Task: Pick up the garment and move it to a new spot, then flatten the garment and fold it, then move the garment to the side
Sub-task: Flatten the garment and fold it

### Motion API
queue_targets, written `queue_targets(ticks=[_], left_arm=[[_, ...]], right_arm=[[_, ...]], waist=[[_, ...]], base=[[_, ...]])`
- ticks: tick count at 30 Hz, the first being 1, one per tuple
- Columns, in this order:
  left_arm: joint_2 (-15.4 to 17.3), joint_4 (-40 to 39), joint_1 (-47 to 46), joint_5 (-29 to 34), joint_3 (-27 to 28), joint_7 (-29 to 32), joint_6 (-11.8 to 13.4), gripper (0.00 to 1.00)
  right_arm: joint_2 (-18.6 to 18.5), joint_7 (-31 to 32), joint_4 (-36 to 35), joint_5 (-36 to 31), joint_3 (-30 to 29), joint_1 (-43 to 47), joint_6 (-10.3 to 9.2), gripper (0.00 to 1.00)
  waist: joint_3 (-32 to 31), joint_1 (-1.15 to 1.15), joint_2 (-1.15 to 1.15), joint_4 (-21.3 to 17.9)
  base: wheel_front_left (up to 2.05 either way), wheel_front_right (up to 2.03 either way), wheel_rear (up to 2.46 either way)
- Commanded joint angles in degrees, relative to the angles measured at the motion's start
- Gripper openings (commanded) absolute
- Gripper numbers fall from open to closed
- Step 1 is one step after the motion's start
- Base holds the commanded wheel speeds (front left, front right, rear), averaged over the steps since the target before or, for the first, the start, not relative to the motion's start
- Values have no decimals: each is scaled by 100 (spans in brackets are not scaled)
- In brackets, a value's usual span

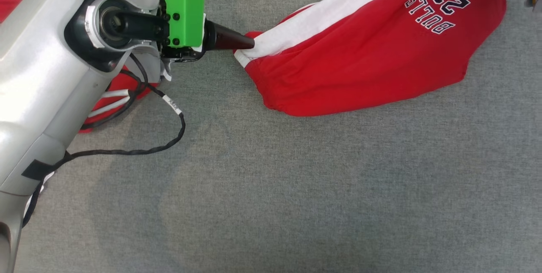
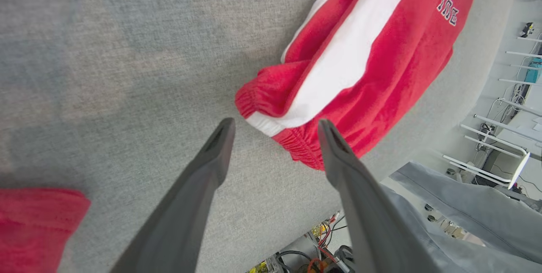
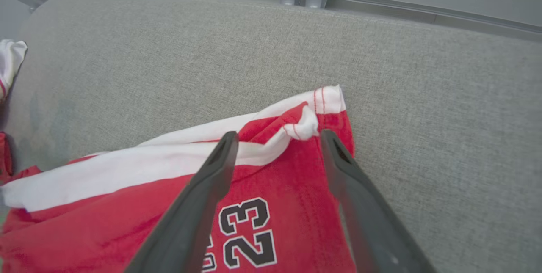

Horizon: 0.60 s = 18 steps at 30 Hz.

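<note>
The garment (image 1: 372,57) is a pair of red shorts with a white side stripe and "BULLS 23" printed on it. It lies bunched on the grey cloth-covered table, at the upper right of the head view. My left gripper (image 2: 275,122) is open, its tips either side of the elastic waistband end (image 2: 271,103), with nothing clamped. In the head view its dark finger (image 1: 237,40) points right at that end. My right gripper (image 3: 279,134) is also open, above the crumpled hem corner (image 3: 313,114) of the garment (image 3: 127,218). Nothing is held.
Another red cloth (image 1: 114,95) lies under my left arm and shows again as a red cloth (image 2: 38,222) at the lower left. A black cable (image 1: 169,137) hangs from that arm. The table edge (image 2: 423,137) runs close by, with frames and cables beyond. Bare grey surface (image 1: 296,188) spreads in front.
</note>
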Motion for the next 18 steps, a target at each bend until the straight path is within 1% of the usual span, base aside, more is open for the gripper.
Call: queue_targets(ticks=[1,3,5,7,9,10,12,15,17,18], left_arm=[[60,-10,86,-12,-1,-16,-60,100],[114,-27,152,28,13,-97,-151,100],[205,-57,162,246,58,-410,-315,100],[255,-80,302,419,73,-795,-576,100],[308,-155,477,545,154,-1226,-842,100],[427,-206,494,831,194,-1635,-977,100],[501,-241,730,1168,292,-2434,-1117,100],[608,-253,1166,1572,472,-3587,-1119,100],[657,-325,1524,1767,678,-4415,-1076,100],[721,-357,1667,1901,717,-4730,-1023,100]], right_arm=[[-22,-178,22,50,36,110,3,100],[-26,-536,18,53,89,201,3,100],[-51,-984,-36,38,135,299,3,100],[-40,-1503,-112,81,191,510,3,100],[-55,-2168,-197,77,184,718,3,100],[-87,-2582,-240,-7,196,834,3,100],[-59,-3242,-286,-57,239,1141,3,100],[-28,-4100,-278,-115,205,1569,3,100],[6,-4656,-243,-119,115,1896,3,100],[7,-4851,-235,-183,106,2031,3,100]], waist=[[-259,-1,0,-45],[-442,-1,0,-68],[-626,-1,0,-88],[-842,-1,0,-117],[-1066,-1,0,-155],[-1170,-1,0,-177],[-1356,-1,0,-214],[-1589,-1,0,-262],[-1727,-1,0,-285],[-1771,-1,0,-292]], base=[[0,0,0],[0,0,0],[0,0,0],[0,0,0],[0,0,0],[0,0,0],[0,0,0],[0,0,0],[0,0,0],[0,0,0]])
